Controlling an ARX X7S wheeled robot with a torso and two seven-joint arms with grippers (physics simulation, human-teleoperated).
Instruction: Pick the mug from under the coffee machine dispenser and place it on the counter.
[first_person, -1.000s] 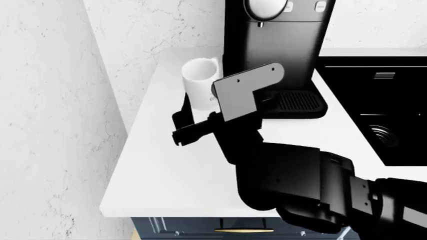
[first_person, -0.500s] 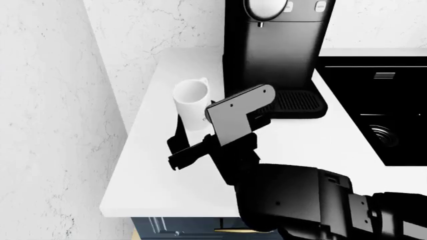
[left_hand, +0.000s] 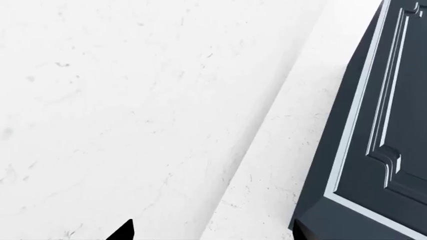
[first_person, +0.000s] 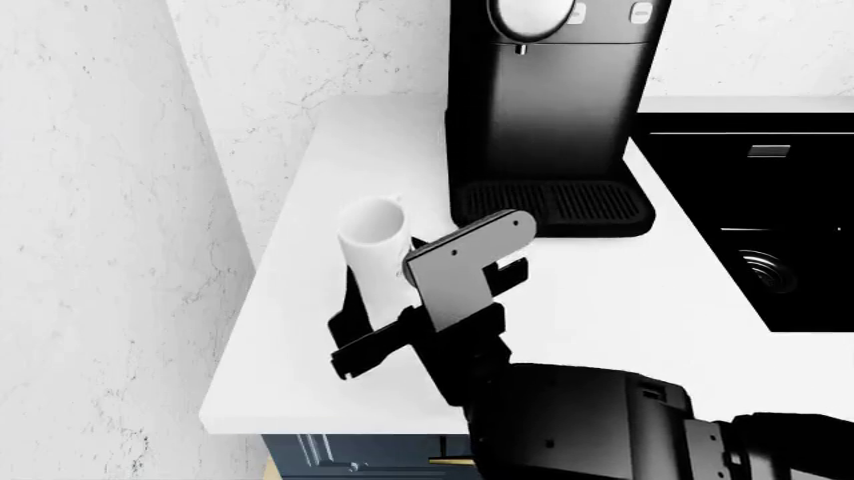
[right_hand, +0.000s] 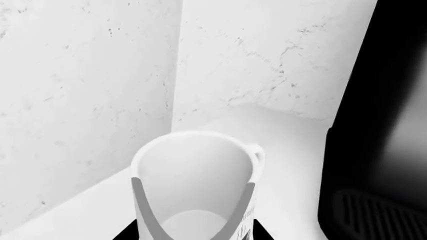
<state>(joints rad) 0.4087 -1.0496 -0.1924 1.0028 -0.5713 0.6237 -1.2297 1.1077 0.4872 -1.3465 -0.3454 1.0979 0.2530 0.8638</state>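
Between right-wrist jaws, mug (right_hand: 193, 185); blue cabinet (left_hand: 373, 140) left-wrist and head only.

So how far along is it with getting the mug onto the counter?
Done: the mug is out from the coffee machine dispenser, whose drip tray sits empty. In hand: the right gripper clamps the mug over the counter. Left: release it; whether it already rests on the surface is unclear.

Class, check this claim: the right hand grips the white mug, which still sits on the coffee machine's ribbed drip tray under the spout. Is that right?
Not quite. The right hand does grip the mug, but the mug is not on the drip tray. The head view shows it out over the white counter, off to the left of the coffee machine, with the tray empty.
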